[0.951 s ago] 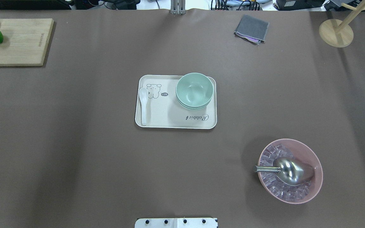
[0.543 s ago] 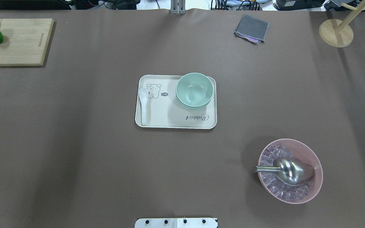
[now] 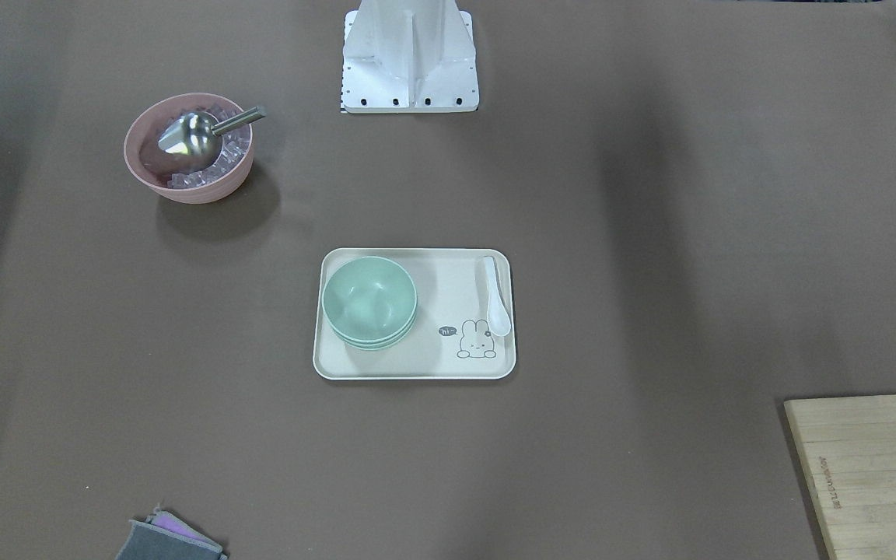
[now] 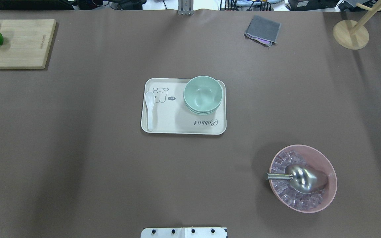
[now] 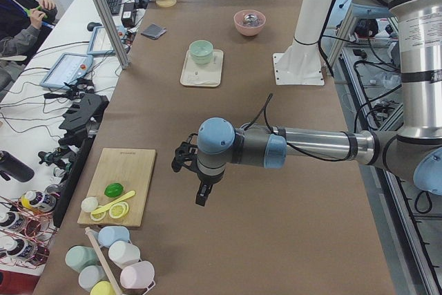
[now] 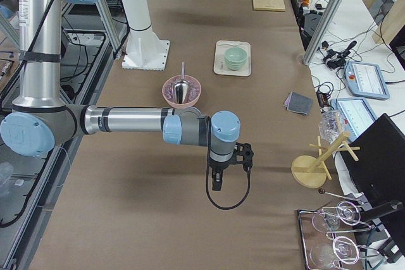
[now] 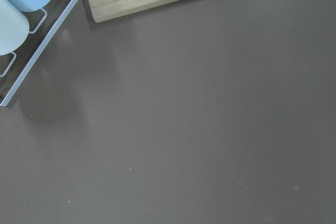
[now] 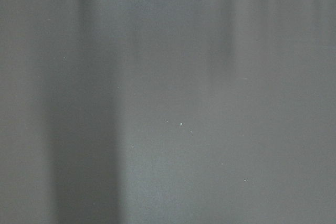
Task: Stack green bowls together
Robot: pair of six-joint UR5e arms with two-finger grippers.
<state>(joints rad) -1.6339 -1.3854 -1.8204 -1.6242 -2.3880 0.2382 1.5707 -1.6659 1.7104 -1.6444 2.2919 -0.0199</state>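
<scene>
The green bowls [image 4: 203,94] sit nested in one stack on the right part of a cream tray [image 4: 177,127] at the table's middle; three rims show. The stack also shows in the front view [image 3: 369,299], the left side view [image 5: 201,50] and the right side view [image 6: 235,57]. My left gripper [image 5: 200,197] hangs over bare table far from the tray, near the cutting board. My right gripper [image 6: 217,181] hangs over bare table beyond the pink bowl. Both show only in the side views, so I cannot tell whether they are open or shut.
A white spoon [image 4: 149,109] lies on the tray's left. A pink bowl [image 4: 322,198] with ice and a metal scoop stands front right. A cutting board [image 4: 18,43] with fruit, a grey cloth [image 4: 262,29] and a wooden stand [image 4: 351,34] lie along the far edge.
</scene>
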